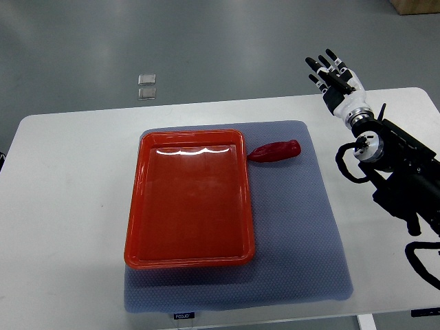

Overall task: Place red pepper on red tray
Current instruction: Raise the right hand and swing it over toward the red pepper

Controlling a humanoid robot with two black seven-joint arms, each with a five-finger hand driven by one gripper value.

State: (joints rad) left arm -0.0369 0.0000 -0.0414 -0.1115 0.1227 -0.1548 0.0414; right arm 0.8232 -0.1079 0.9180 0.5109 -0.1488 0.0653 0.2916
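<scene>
right hand (335, 74) fingers spread, empty, red pepper (275, 151) well apart to its lower left, beside red tray (135, 206)

a glossy red plastic tray (189, 199), its smooth base throwing back white glare near the far rim, sits on a matt grey-blue mat (302, 234) with a fine dimpled, rubbery-looking texture. beside it, a red pepper (275, 151) shows a smooth, slightly shiny skin. the table (69, 192) top is plain white, smooth and matt. the right robot hand (335, 75) pairs white hard-shell plastic with black fingers; its arm (399, 165) is matt black with bare cables. the floor (206, 48) is smooth grey with a dull sheen.
</scene>
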